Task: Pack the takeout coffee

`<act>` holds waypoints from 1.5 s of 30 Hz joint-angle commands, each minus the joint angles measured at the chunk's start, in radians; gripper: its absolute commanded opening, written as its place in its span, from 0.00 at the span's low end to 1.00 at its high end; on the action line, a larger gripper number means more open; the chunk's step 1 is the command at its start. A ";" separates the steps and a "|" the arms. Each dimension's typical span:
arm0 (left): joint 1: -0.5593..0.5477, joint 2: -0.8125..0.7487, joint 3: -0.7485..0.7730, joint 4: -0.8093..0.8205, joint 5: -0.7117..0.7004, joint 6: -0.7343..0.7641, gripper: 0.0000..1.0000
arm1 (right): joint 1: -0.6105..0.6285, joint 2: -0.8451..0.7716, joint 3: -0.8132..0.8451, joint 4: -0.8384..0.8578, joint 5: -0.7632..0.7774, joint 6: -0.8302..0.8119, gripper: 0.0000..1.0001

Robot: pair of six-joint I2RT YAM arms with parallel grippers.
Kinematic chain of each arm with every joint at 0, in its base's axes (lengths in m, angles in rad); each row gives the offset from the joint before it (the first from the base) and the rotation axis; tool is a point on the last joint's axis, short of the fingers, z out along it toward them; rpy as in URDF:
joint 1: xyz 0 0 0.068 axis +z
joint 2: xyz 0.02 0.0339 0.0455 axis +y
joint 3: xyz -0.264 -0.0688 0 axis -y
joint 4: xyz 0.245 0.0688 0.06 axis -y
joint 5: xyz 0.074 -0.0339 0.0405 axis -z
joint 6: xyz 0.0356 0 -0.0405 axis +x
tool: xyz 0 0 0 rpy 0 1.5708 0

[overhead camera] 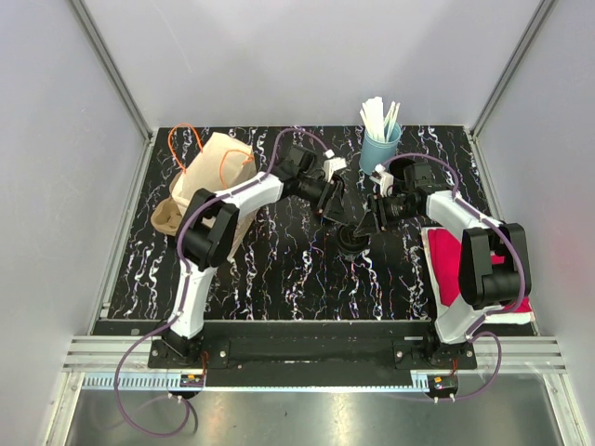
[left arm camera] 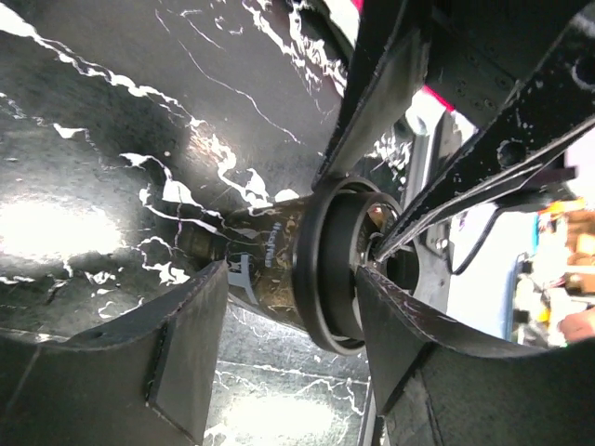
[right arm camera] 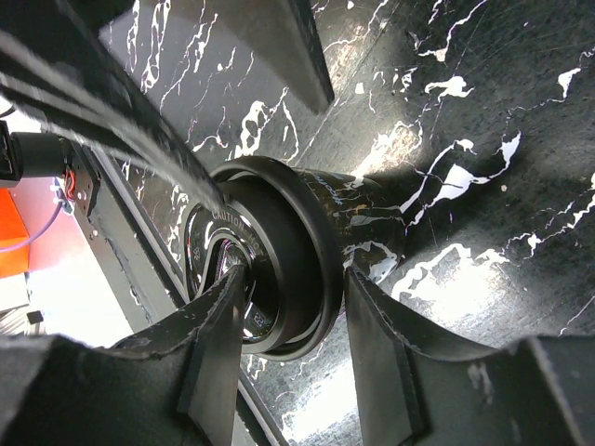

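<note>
right wrist shows coffee cup (right arm camera: 367, 223) pinched inside the right pincer (right arm camera: 296, 297).

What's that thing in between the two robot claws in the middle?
A coffee cup with a black lid. It sits between the left gripper and the right gripper. In each wrist view, that gripper's fingers straddle it.

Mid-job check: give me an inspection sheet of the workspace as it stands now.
Surface: black white-veined tabletop, no spills seen.
Job's things: dark paper coffee cup at centre, black plastic lid on it; brown paper bag with orange handles back left.
Clutter: blue cup of white stirrers at back; red cloth at right.
Grippers: left gripper and right gripper both straddle the lidded cup; grip unclear.
Cables: purple cables along both arms.
Surroundings: grey enclosure walls.
</note>
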 commanded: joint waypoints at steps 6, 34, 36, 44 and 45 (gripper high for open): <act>0.028 -0.004 0.000 0.121 0.062 -0.082 0.61 | 0.023 0.035 -0.021 -0.044 0.119 -0.058 0.49; -0.027 0.002 -0.055 -0.108 -0.157 0.140 0.45 | 0.048 0.017 -0.036 -0.047 0.164 -0.075 0.48; -0.032 0.001 -0.067 -0.108 -0.188 0.156 0.44 | 0.052 0.011 -0.041 -0.045 0.183 -0.080 0.49; -0.072 0.034 -0.091 -0.148 -0.273 0.193 0.41 | 0.066 0.020 -0.036 -0.059 0.214 -0.088 0.48; -0.072 0.045 -0.086 -0.155 -0.276 0.193 0.41 | 0.068 0.023 -0.035 -0.061 0.214 -0.089 0.48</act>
